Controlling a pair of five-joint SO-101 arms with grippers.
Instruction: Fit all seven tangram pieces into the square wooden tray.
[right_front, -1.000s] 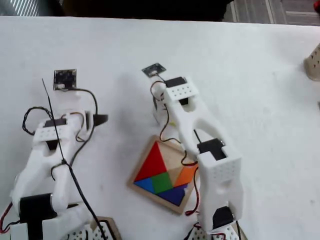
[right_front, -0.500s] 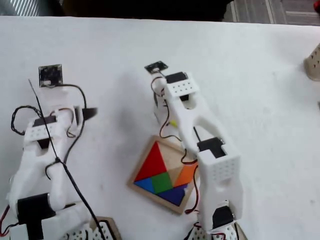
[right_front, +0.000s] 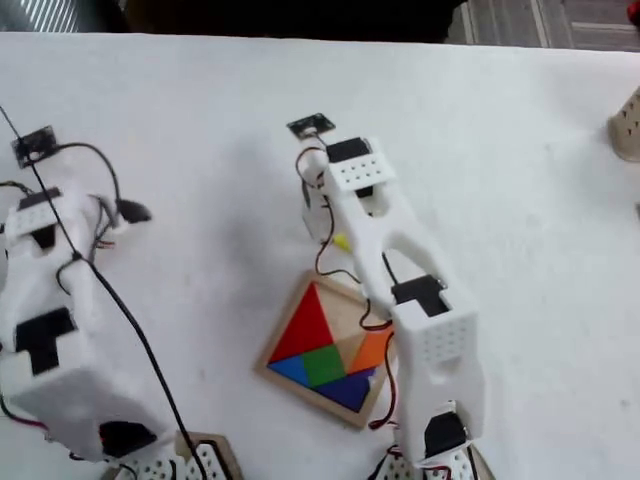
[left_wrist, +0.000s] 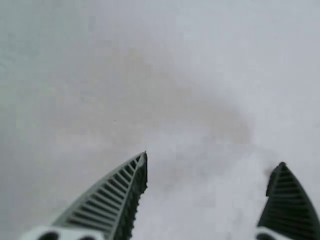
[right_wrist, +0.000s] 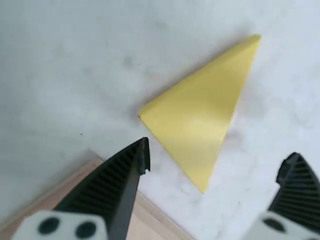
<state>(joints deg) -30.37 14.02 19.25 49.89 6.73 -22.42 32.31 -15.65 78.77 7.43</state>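
Observation:
The square wooden tray (right_front: 349, 318) lies near the front of the table, turned like a diamond. It holds a red triangle (right_front: 307, 325), a green piece (right_front: 323, 363), a blue piece (right_front: 288, 369), a purple piece (right_front: 350, 390) and an orange piece (right_front: 372, 350). A yellow triangle (right_wrist: 200, 115) rests flat on the table just beyond the tray's far corner, peeking out as a yellow spot (right_front: 343, 242) under the right arm (right_front: 380, 240). My right gripper (right_wrist: 215, 165) hangs open right over it, one finger either side. My left gripper (left_wrist: 212, 165) is open above bare table at the far left (right_front: 133, 211).
The tray's wooden rim (right_wrist: 60, 200) lies close by the right gripper. A beige perforated object (right_front: 627, 125) sits at the right edge. A wooden block (right_front: 215, 452) is at the front left. Black cables (right_front: 140, 340) trail over the left arm.
The left arm has swung to the left, away from the tray, with its gripper open. The right arm has barely shifted.

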